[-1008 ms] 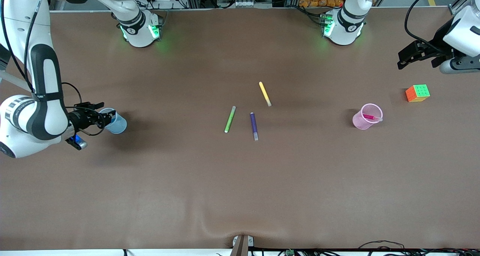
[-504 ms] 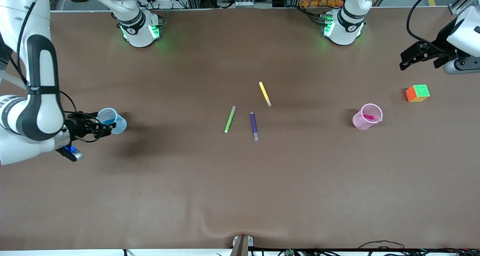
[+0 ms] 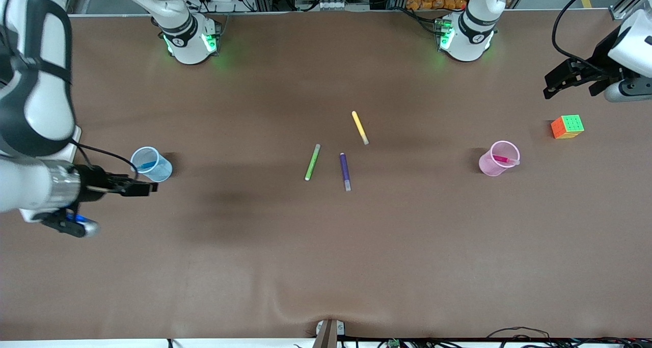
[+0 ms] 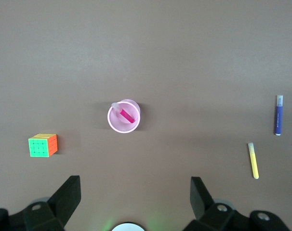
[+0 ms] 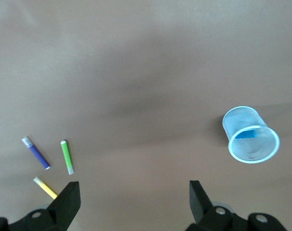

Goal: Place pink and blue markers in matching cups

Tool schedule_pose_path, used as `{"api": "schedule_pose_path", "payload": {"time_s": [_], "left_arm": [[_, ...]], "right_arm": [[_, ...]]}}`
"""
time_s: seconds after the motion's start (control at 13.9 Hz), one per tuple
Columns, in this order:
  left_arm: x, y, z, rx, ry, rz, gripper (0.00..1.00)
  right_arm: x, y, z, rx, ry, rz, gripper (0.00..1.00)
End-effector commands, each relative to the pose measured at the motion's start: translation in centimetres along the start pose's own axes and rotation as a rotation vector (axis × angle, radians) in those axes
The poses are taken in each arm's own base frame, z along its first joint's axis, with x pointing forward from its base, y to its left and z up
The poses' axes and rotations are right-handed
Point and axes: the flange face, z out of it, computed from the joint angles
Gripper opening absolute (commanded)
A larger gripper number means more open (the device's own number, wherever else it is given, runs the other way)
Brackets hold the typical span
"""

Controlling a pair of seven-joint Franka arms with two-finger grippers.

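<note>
A pale blue cup [image 3: 151, 164] stands at the right arm's end of the table with the blue marker [image 3: 147, 164] inside it. My right gripper [image 3: 147, 187] hangs open and empty in the air beside that cup, clear of it. The right wrist view shows the blue cup [image 5: 250, 134] holding the blue marker [image 5: 245, 134], off to one side of the right gripper [image 5: 134, 192]. Toward the left arm's end, the pink cup [image 3: 498, 158] holds the pink marker [image 3: 504, 159]. My left gripper [image 3: 550, 85] waits open, high over that end. The left wrist view shows the pink cup [image 4: 124, 115], the pink marker [image 4: 126, 114] and the left gripper [image 4: 135, 187].
Three loose markers lie mid-table: green [image 3: 312, 162], purple [image 3: 345, 170] and yellow [image 3: 359, 127]. A colourful puzzle cube [image 3: 567, 127] sits near the pink cup, toward the left arm's end.
My right gripper has opened, let go of the blue marker into the blue cup and drawn up and away from the cup. The left arm has barely moved.
</note>
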Motion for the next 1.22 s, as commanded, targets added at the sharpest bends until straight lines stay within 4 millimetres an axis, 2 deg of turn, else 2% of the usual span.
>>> {"api": "schedule_pose_path", "payload": {"time_s": [0.0, 0.14, 0.22, 0.29, 0.36, 0.43, 0.5, 0.65, 0.72, 0.79, 1.08, 1.15], "left_arm": [[-0.5, -0.8, -0.4, 0.005, 0.019, -0.002, 1.00], [-0.2, -0.8, -1.3, 0.006, 0.036, -0.002, 1.00], [-0.2, -0.8, -1.2, 0.007, 0.030, 0.001, 1.00], [-0.3, -0.7, -1.2, 0.006, 0.028, 0.003, 1.00], [-0.3, -0.7, -1.1, 0.005, 0.027, 0.018, 1.00], [-0.3, -0.8, -1.1, 0.001, 0.026, 0.031, 1.00], [-0.4, -1.2, -1.2, -0.002, 0.027, 0.035, 1.00], [-0.6, -1.2, -1.2, -0.002, 0.025, 0.038, 1.00], [-0.7, -1.1, -1.3, -0.002, 0.027, 0.040, 1.00], [-0.7, -1.1, -1.2, -0.002, 0.023, 0.040, 1.00], [-0.4, -1.1, -1.2, 0.001, 0.020, 0.072, 1.00], [-0.3, -1.1, -1.3, 0.000, 0.023, 0.064, 1.00]], "right_arm": [[-3.4, -0.2, -4.7, 0.008, 0.055, -0.037, 1.00], [-4.3, 1.2, -6.4, 0.013, 0.061, -0.027, 1.00], [-5.0, 2.4, -7.7, 0.020, 0.061, -0.013, 1.00], [-5.9, 2.7, -8.8, 0.026, 0.069, -0.017, 1.00], [-7.9, 2.3, -10.6, 0.023, 0.086, -0.029, 1.00], [-9.1, 2.1, -11.7, -0.024, 0.118, -0.029, 1.00], [-10.3, 1.0, -12.0, -0.082, 0.137, -0.055, 1.00], [-14.4, 0.6, -15.3, -0.156, 0.216, -0.067, 1.00], [-15.4, 0.4, -15.2, -0.162, 0.212, -0.071, 1.00], [-16.2, 1.1, -15.3, -0.161, 0.217, -0.061, 1.00], [-19.8, 3.0, -13.3, -0.145, 0.280, -0.051, 1.00], [-19.6, 3.4, -13.0, -0.146, 0.274, -0.047, 1.00]]}}
